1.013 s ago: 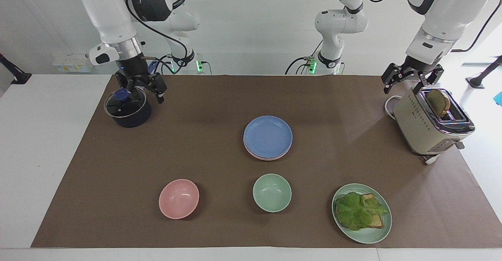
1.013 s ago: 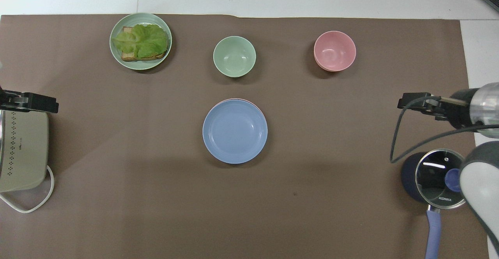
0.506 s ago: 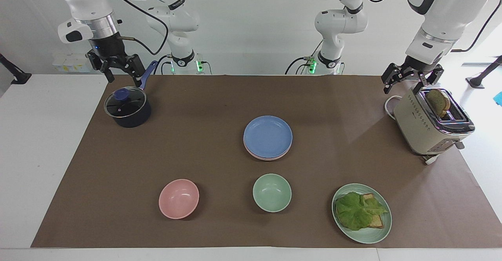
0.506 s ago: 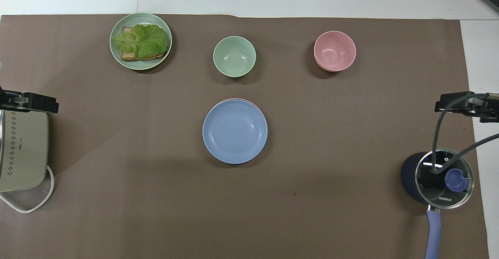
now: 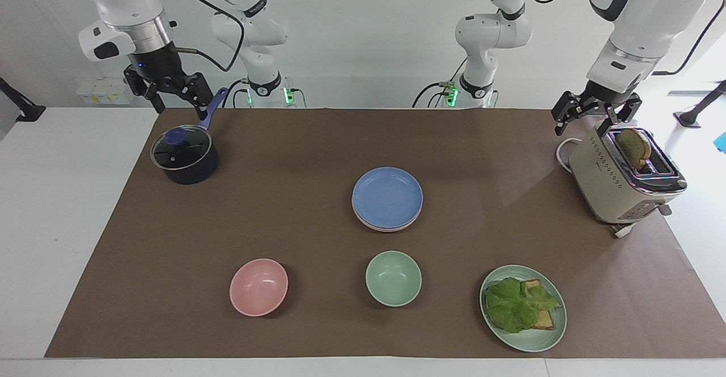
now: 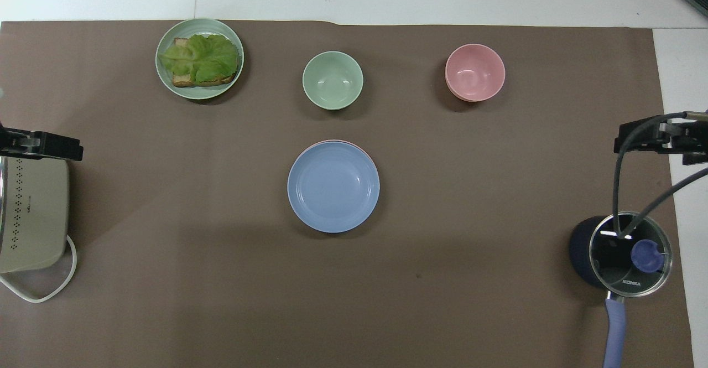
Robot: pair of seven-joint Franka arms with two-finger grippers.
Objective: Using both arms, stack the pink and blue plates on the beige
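The blue plate (image 5: 387,197) (image 6: 333,186) lies in the middle of the brown mat, on top of a stack. Under it only a thin rim of the pink plate (image 5: 385,229) (image 6: 323,143) shows. The beige plate is hidden; I cannot make it out beneath these two. My right gripper (image 5: 177,102) (image 6: 658,138) hangs open and empty, high up, past the side of the saucepan away from its handle. At the other end of the table my left gripper (image 5: 587,122) (image 6: 41,145) waits open and empty just above the toaster.
A lidded dark saucepan (image 5: 184,156) stands at the right arm's end, a beige toaster (image 5: 624,176) holding toast at the left arm's end. Farther from the robots than the stack sit a pink bowl (image 5: 258,286), a green bowl (image 5: 393,278) and a green plate (image 5: 547,337) with lettuce on bread.
My right gripper has risen higher and moved a little outward. The left arm and the plates have not moved.
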